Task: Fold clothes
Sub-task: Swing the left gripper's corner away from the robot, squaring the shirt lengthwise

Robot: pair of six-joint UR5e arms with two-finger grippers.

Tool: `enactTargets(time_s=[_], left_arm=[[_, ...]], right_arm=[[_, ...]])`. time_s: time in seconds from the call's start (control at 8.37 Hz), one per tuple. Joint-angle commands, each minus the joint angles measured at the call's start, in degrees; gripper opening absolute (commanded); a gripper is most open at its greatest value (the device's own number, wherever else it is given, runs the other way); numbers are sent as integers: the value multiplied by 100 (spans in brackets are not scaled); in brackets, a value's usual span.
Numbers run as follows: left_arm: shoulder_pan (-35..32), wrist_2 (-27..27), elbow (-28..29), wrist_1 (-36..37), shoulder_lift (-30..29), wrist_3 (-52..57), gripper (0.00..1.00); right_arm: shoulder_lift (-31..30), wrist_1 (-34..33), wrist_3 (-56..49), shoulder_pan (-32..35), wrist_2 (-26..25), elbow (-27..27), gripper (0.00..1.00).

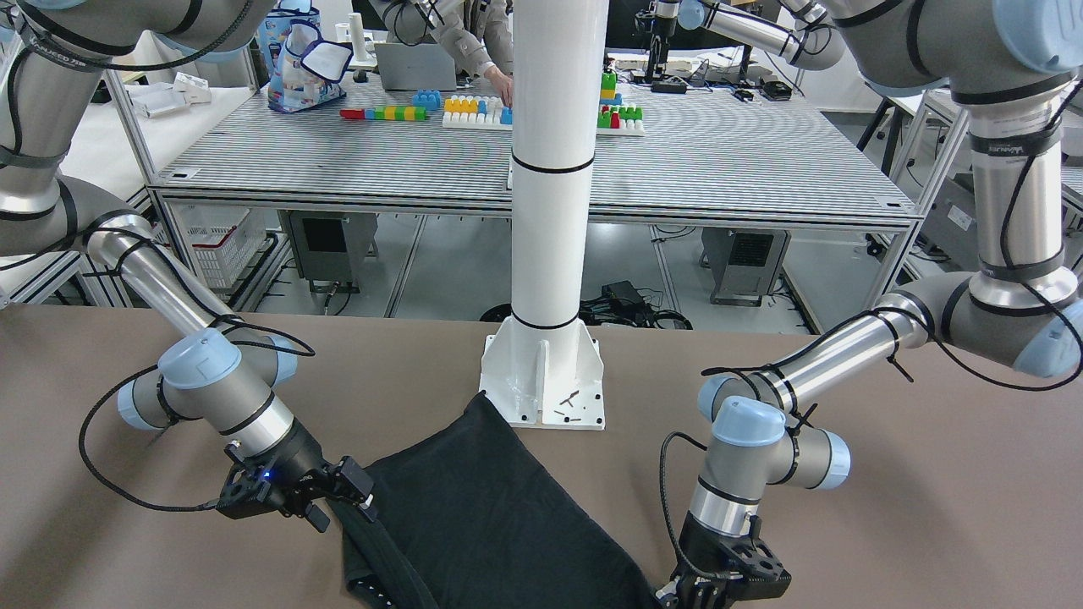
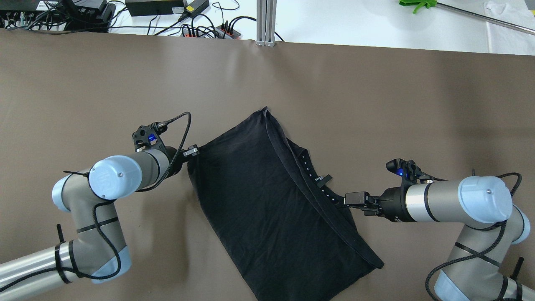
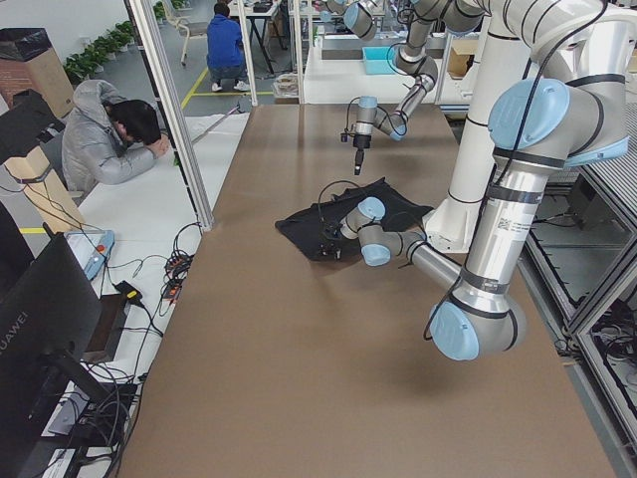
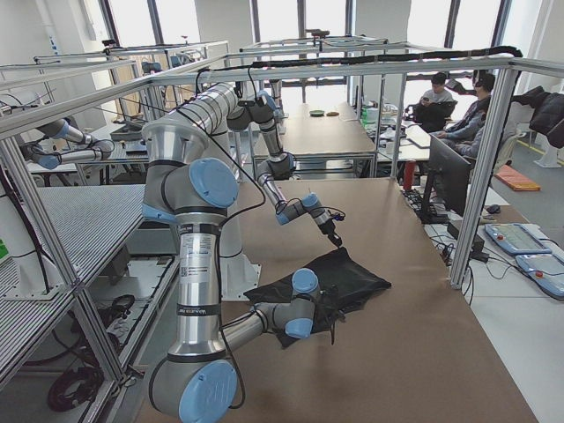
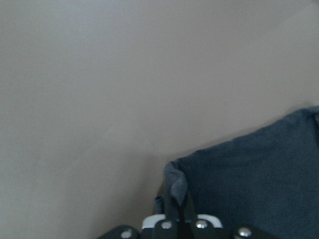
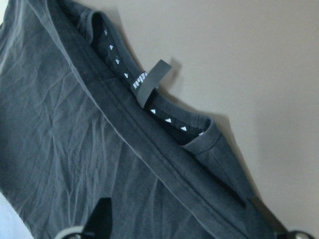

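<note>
Here, one plain black soft-fabric garment (image 2: 267, 200) lies on the brown desk (image 2: 376, 104), spread between the two tools. The left tool (image 2: 193, 151) is clamped on a corner of the cloth; its wrist view shows a small tuft of fabric pinched between the closed jaws, with the rest of the garment reaching away ahead of it and to one side. The right tool (image 2: 350, 199) meets the opposite side at the neckline. Its jaws stand apart, and the doubled, hemmed edge runs diagonally just ahead of them, not yet gripped.

The held corner is moving and pulls that side along, so the cloth is drawn flat while the open tool lines up on the collar edge for a matching grasp. With both sides held, an edge could be carried over into a fold.

Count: one garment; one grey hanging loop (image 6: 149, 82) at the neck tape; two tools, one gripping and one open.
</note>
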Motion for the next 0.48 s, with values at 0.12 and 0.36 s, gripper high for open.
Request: enactTargets(time_s=[0.12, 0.36], left_arm=[[-438, -13, 983, 8, -985, 299, 0], [-553, -13, 1640, -1, -1670, 316, 0]], right_arm=[[6, 0, -2, -21, -180, 32, 94], [-46, 0, -55, -12, -180, 32, 94]])
